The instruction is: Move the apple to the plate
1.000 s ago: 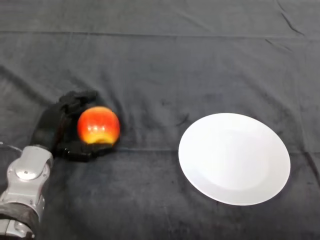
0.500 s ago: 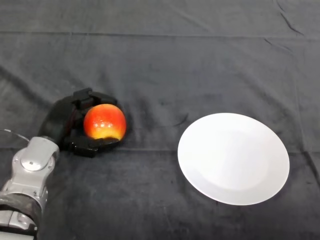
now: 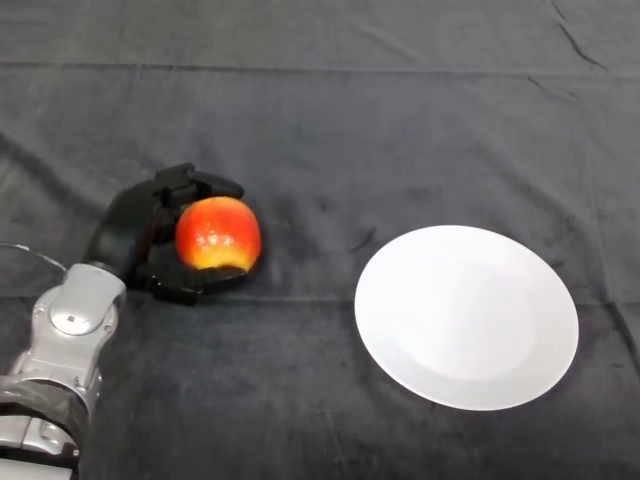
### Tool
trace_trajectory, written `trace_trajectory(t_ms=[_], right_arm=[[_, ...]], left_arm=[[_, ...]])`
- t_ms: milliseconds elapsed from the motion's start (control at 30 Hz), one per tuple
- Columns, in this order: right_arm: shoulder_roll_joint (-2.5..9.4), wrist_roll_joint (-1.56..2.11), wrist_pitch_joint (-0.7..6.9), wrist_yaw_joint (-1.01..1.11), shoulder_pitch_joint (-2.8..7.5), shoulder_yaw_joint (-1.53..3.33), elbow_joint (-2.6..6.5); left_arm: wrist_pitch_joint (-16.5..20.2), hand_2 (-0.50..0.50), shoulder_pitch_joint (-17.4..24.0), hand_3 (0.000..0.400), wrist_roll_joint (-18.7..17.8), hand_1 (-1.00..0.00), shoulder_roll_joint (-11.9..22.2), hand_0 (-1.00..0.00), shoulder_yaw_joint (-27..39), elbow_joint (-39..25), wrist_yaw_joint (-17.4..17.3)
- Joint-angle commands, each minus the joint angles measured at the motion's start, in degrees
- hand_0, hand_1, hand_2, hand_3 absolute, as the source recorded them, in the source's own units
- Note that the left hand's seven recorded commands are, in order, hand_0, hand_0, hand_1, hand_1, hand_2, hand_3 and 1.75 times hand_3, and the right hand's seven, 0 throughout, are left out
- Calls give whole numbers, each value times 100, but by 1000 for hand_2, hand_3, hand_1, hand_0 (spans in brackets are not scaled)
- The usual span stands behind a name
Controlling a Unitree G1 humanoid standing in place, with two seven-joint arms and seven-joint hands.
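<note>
A red and yellow apple (image 3: 218,234) is at the left of the table, held in my black left hand (image 3: 135,228). The fingers (image 3: 200,184) curl over its top and far side, and the thumb (image 3: 190,285) wraps under its near side. My silver-grey arm (image 3: 65,345) comes in from the lower left. A white round plate (image 3: 466,316) lies flat on the dark cloth to the right, with nothing on it. A stretch of cloth separates the apple from the plate's left rim.
A dark wrinkled cloth (image 3: 330,120) covers the whole table, with a fold line running across the back.
My hand has closed tighter round the apple and has carried it a little to the right and away from me. The plate has not moved.
</note>
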Motion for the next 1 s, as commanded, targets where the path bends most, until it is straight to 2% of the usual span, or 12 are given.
trace_trajectory(t_ms=[33, 367, 500, 767, 1000], right_arm=[[-87, 104, -41, -15, -68, -10, -57], [-89, 104, -41, -13, -69, -11, -53], [-90, 105, -42, -12, -70, -11, -51], [-93, 106, -42, -9, -72, -12, -44], [-96, 106, -42, -6, -74, -14, -37]], left_arm=[[-272, 0, -431, 400, 126, -1000, -76, -1000, -186, -359, 82], [-1172, 0, -515, 400, 216, -1000, -315, -1000, -336, -491, 237], [-1406, 0, -557, 400, 291, -1000, -475, -1000, -470, -493, 353], [-1608, 0, -681, 400, 335, -1000, -820, -1000, -905, -383, 474], [-1596, 0, -805, 400, 256, -1000, -957, -1000, -1341, -241, 430]])
